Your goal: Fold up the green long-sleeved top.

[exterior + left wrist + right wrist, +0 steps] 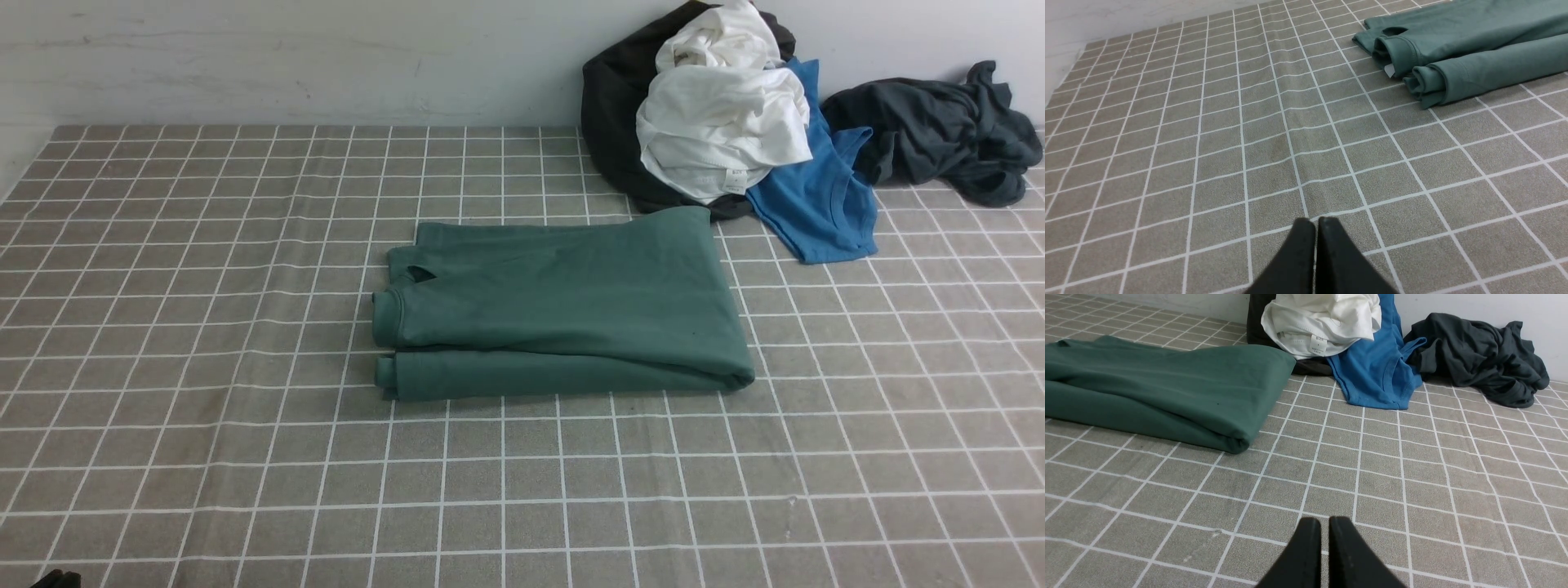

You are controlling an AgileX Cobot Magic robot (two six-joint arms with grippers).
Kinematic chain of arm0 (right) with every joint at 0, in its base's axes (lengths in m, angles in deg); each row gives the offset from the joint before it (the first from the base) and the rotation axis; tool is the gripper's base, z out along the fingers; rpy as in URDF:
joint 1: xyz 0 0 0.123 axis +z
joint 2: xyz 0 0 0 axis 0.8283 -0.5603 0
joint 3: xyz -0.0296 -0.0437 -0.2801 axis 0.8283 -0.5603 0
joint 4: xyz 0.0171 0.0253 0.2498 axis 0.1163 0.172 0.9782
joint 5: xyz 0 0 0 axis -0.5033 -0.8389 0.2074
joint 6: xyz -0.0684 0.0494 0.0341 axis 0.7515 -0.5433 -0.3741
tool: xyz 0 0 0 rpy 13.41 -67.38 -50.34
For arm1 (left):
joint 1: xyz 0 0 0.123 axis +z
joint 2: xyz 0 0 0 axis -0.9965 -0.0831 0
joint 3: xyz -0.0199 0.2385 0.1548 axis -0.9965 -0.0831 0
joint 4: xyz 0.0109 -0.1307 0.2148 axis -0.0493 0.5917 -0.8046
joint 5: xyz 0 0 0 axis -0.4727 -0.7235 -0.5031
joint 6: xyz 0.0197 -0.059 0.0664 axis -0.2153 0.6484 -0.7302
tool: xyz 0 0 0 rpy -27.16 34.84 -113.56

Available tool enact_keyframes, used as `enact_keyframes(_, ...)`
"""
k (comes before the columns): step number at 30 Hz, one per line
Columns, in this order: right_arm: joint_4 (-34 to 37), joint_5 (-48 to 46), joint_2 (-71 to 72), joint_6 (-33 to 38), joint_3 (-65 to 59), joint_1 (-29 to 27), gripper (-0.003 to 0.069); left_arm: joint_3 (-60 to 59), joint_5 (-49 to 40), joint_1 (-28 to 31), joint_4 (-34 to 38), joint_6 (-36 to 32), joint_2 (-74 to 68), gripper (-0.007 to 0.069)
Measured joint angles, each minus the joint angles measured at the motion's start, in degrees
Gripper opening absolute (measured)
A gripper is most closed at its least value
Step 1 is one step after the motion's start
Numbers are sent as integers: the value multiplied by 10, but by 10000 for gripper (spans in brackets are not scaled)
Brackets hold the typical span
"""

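The green long-sleeved top (563,306) lies folded into a compact rectangle at the middle of the table, its ribbed neck and rolled ends facing the robot's left. It also shows in the left wrist view (1461,53) and the right wrist view (1163,392). My left gripper (1316,222) is shut and empty, over bare cloth well short of the top. My right gripper (1325,522) is shut and empty, over bare cloth off the top's near right corner. Only a dark tip of the left arm (57,580) shows in the front view.
A heap of clothes sits at the back right against the wall: a white garment (718,122) on a black one (612,106), a bright blue shirt (816,196) and a dark grey garment (939,131). The grey checked tablecloth (204,367) covers the table.
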Motion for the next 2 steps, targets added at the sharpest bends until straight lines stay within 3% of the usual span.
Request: enact_keyframes(2,0,0,0,0,0,0,28,0,0,0,0,0,0,-8)
